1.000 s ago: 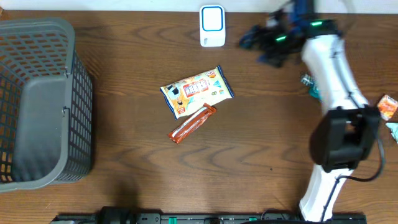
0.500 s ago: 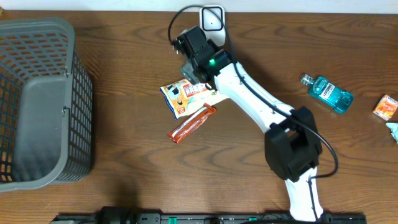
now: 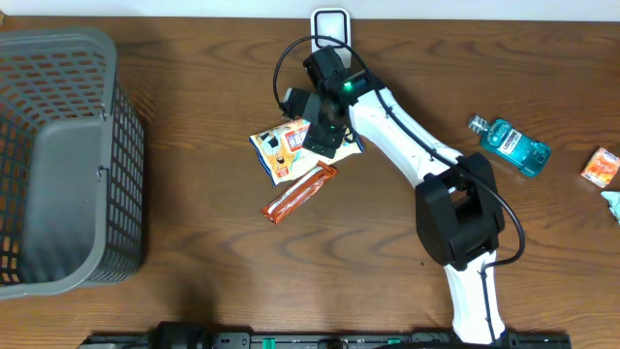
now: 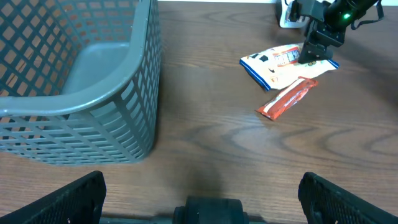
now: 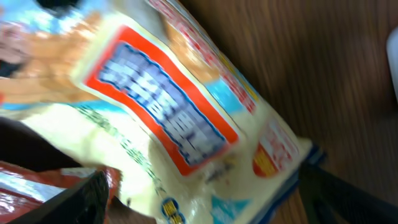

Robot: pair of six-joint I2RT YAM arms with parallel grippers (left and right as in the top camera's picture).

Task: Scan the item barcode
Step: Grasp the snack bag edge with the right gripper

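Observation:
A cream snack packet point(image 3: 281, 150) with an orange-and-blue label lies flat mid-table, with a red wrapped bar point(image 3: 300, 194) just in front of it. The white barcode scanner point(image 3: 330, 14) stands at the back edge. My right gripper point(image 3: 325, 131) hangs open low over the packet's right half. In the right wrist view the packet point(image 5: 168, 112) fills the frame between the spread fingers of that gripper point(image 5: 199, 199), blurred. My left gripper point(image 4: 202, 196) is open near the front edge, holding nothing; from there the packet point(image 4: 273, 62) and the bar point(image 4: 287, 99) lie far off.
A grey mesh basket point(image 3: 126, 174) takes up the left side of the table. At the right lie a blue mouthwash bottle point(image 3: 511, 142) and a small orange packet point(image 3: 603, 167). My right arm's own cable loops beside it.
My right arm has moved from the back, just right of the middle, to the snack packet and come down over its right half. The mouthwash bottle is uncovered again. The left arm has not moved.

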